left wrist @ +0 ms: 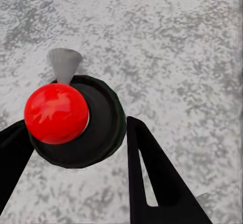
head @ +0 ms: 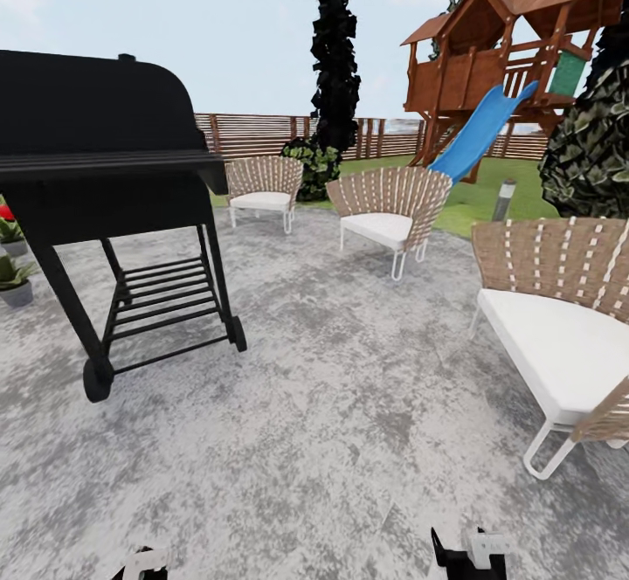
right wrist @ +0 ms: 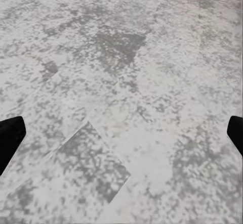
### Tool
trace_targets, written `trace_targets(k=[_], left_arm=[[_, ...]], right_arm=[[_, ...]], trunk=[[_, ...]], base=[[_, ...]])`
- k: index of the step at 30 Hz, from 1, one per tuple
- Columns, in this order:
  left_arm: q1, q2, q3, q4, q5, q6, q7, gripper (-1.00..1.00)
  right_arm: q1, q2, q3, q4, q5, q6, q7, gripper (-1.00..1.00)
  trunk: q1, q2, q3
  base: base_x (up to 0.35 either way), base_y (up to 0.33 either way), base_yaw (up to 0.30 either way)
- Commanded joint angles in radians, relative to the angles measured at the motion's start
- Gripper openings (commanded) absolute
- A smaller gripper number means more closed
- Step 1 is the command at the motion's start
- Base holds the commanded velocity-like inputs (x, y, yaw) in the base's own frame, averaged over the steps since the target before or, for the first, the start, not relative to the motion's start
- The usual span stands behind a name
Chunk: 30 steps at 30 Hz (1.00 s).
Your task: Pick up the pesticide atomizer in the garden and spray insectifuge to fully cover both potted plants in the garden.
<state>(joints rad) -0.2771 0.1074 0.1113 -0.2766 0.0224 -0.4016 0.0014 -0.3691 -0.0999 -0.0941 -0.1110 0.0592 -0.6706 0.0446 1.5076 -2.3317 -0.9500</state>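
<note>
Pesticide atomizer [left wrist: 66, 120], red top toward the camera, sits clamped between my left gripper [left wrist: 76, 148] fingers, above grey stone patio [head: 332, 405]. Right gripper [right wrist: 121, 133] spread wide, empty. Potted plants [head: 12, 276] at patio's left edge, beside black grill [head: 105, 161].

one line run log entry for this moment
left gripper: shut on spray bottle | right gripper: open | place: stone patio | potted plants: far left, behind grill | spraying: not begun

Backyard garden, stone patio [head: 349, 405], barbecue grill [head: 105, 169], wicker chairs [head: 389, 204], playhouse slide [head: 479, 134]
</note>
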Motion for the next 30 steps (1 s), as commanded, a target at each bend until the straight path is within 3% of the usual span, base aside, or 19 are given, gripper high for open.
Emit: trace_targets(k=[1, 30], left_arm=[[-0.001, 0.0, 0.001, 0.001, 0.002, -0.003, 0.0, -1.0], [-0.001, 0.0, 0.001, 0.001, 0.002, -0.003, 0.0, -1.0]], right_arm=[[-0.001, 0.0, -0.009, 0.001, 0.006, -0.003, 0.005, 1.0], [-0.001, 0.0, -0.009, 0.002, 0.007, -0.003, 0.005, 1.0]], trunk=[[0.0, 0.0, -0.001], [0.0, 0.0, -0.001]], base=[[0.335, -0.153, 0.0], [0.334, -0.103, 0.0]])
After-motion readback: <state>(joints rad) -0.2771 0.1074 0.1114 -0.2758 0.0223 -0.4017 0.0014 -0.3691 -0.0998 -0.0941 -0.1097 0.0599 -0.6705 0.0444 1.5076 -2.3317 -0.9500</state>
